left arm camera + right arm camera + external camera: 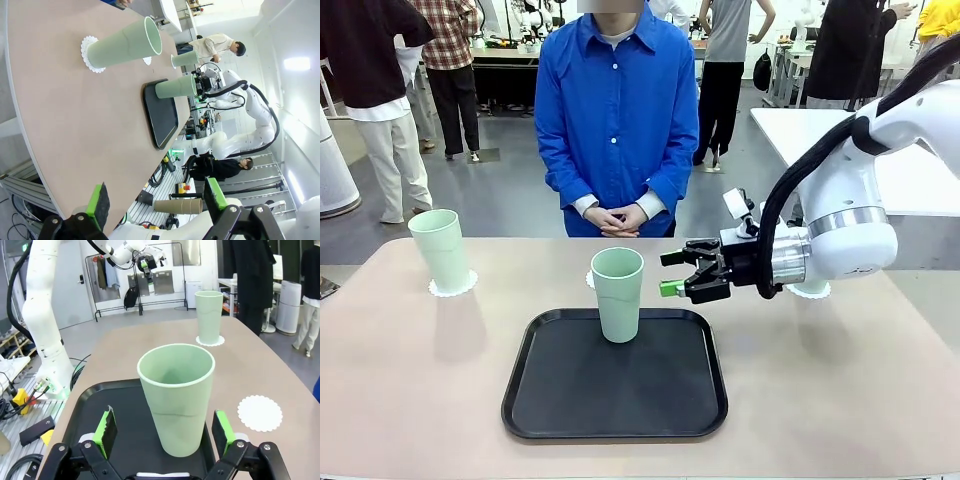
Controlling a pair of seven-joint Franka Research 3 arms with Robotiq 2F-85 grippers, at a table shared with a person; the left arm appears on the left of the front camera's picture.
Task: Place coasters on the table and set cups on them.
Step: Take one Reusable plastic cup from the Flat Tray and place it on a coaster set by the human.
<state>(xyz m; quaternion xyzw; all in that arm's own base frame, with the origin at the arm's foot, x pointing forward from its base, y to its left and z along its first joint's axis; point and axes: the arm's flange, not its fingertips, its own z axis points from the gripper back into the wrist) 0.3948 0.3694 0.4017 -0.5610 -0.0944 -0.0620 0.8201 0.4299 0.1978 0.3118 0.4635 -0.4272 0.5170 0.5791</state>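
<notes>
One mint-green cup (pixel 618 293) stands upright on the black tray (pixel 620 400). My right gripper (pixel 670 273) is open just to its right, at the cup's mid-height. In the right wrist view the cup (pixel 176 395) stands close ahead, between the spread green pads (pixel 106 431). An empty coaster (pixel 259 412) lies on the table beside the tray. Another cup (pixel 440 250) stands on a coaster (pixel 453 285) at far left. A third cup (pixel 186 60) shows beyond the tray; its coaster (pixel 810 291) peeks from under my right arm. My left gripper (pixel 157 197) is open and holds nothing, near the table's edge.
The beige-pink table (pixel 410 380) has bare room on both sides of the tray. A person in a blue shirt (pixel 617 110) stands at the far side with hands clasped (pixel 616 218). Other people and tables are farther back.
</notes>
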